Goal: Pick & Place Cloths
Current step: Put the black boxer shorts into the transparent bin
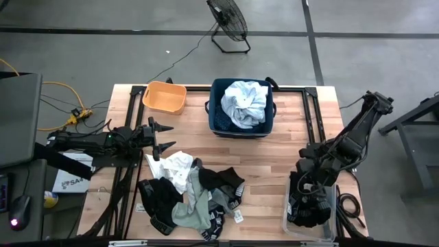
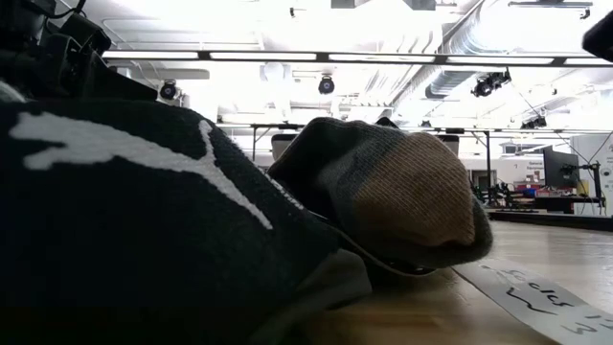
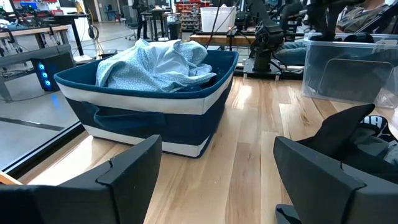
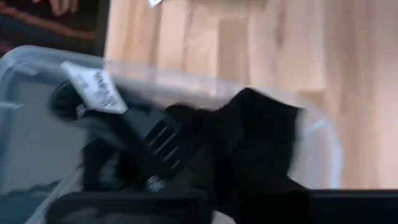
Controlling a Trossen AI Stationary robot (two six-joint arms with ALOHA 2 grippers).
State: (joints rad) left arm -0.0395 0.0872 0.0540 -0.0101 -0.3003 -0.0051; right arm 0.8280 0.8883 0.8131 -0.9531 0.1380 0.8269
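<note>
A pile of cloths (image 1: 188,192) lies at the table's near middle: black pieces, a grey-green sock (image 2: 402,192) and a white piece (image 1: 175,167). A pale blue-white shirt (image 1: 245,103) fills the navy fabric bin (image 1: 218,122) at the far middle. My left gripper (image 1: 164,136) hangs open and level at the table's left, pointing toward that bin (image 3: 155,121). My right gripper (image 1: 305,199) points down over a clear plastic bin (image 1: 330,230) at the near right, shut on a black cloth (image 4: 261,137). More black pieces (image 4: 143,155) lie inside the clear bin. My right gripper comes from above, slanting down into the clear bin. A black cloth's upper part (image 4: 264,177) reaches up to the shut fingers and stands in front of the bin's rim (image 4: 320,134). Dark cloth against dark fingers hides where they meet, so the part held cannot be told.
An orange tub (image 1: 164,96) stands at the table's far left, next to the navy bin. Bare wood lies between the pile, the navy bin and the clear bin. A paper label (image 2: 536,287) lies on the table by the sock. A fan (image 1: 228,20) stands on the floor beyond the far edge.
</note>
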